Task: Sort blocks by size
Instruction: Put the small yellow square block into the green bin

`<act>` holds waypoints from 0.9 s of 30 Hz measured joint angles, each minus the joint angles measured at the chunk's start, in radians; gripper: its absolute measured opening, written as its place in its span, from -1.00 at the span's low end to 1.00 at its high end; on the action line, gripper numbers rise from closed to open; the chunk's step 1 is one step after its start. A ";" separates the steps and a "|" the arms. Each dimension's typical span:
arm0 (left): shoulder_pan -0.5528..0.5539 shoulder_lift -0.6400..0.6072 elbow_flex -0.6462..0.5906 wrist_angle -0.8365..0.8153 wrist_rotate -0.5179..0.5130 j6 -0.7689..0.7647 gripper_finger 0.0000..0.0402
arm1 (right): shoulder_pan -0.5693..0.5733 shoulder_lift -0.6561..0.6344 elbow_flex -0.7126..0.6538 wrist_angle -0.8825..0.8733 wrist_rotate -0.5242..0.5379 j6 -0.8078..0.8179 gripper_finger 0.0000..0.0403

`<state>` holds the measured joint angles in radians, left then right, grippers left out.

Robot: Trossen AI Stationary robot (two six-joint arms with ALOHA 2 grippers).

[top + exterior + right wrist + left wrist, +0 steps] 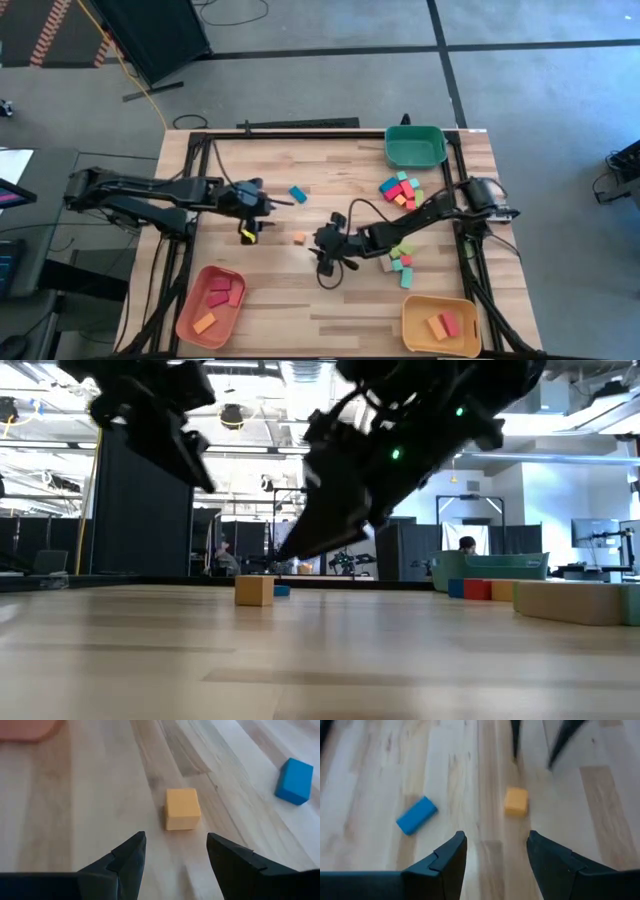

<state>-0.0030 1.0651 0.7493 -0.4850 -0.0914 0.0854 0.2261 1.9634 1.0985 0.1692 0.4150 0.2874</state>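
Note:
A small orange cube (299, 238) lies on the wooden table between my two grippers; it also shows in the right wrist view (182, 808), the left wrist view (516, 801) and the low view (254, 590). A blue bar (297, 194) lies a little beyond it toward the far edge (416, 815). My right gripper (320, 244) is open just to the right of the cube, its fingers (175, 852) pointing at it without touching. My left gripper (270, 204) is open (495, 855) and empty, to the left of both blocks.
Two heaps of mixed blocks (401, 188) (400, 260) lie at the right. A green tray (415, 147) stands far right, a yellow tray (440, 325) near right and a salmon tray (210, 305) near left, the last two holding a few blocks.

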 joint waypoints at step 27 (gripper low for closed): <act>-0.033 -0.077 -0.154 0.035 -0.013 -0.047 -0.02 | -0.099 0.202 0.160 0.072 -0.103 -0.113 0.19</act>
<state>-0.0364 0.9878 0.5957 -0.4503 -0.1045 0.0386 0.1276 2.1658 1.2580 0.2409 0.3116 0.1741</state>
